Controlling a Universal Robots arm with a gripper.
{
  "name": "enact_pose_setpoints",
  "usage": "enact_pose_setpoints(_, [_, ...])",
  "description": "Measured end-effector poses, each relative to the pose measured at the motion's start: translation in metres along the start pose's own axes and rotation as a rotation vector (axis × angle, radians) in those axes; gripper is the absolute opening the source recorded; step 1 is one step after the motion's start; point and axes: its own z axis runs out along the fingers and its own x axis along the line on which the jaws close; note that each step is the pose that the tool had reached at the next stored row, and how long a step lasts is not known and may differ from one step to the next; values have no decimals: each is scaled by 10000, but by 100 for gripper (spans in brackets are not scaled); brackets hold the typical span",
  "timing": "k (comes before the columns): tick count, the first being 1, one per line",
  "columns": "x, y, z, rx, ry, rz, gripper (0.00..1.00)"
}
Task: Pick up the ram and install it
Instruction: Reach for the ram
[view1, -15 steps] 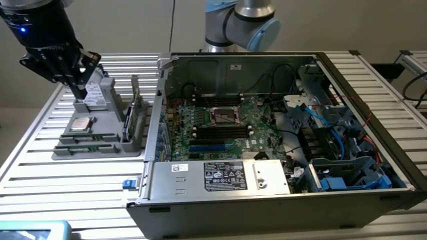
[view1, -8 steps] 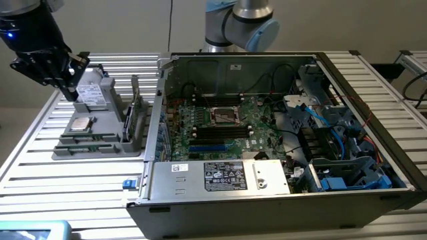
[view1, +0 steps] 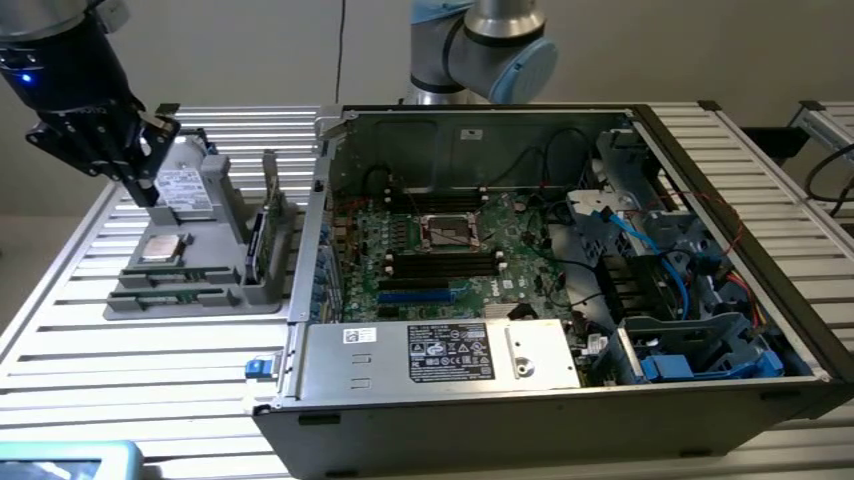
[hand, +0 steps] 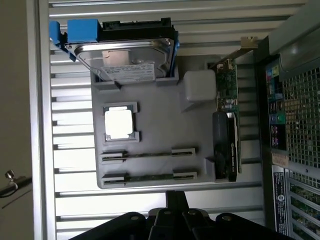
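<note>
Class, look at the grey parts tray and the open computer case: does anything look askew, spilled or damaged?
Nothing stands out. In the grey plastic tray the two thin green ram sticks sit straight in their slots, the square silver processor lies flat, and the green expansion card stands upright.

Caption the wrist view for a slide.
Gray tray holding hard drive, processor, two ram sticks and expansion card, beside the computer case.

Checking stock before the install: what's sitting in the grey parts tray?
Two ram sticks on edge, a processor chip, a hard drive, a white block and an upright expansion card. The drive covers the tray under it; that part is hidden.
</note>
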Motion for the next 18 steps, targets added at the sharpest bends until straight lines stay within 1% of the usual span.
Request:
enact_pose_setpoints(5, [3, 3, 82, 93, -8, -8, 11])
enact_pose_setpoints(7, [3, 10, 110, 141, -8, -12, 11])
enact_pose_setpoints(10, [5, 25, 156, 208, -16, -15, 11])
enact_pose_setpoints(14, [9, 56, 211, 275, -30, -20, 11])
enact_pose_setpoints(16, [12, 70, 231, 298, -59, -27, 11])
enact_pose_setpoints(18, [20, 80, 243, 309, -95, -33, 11])
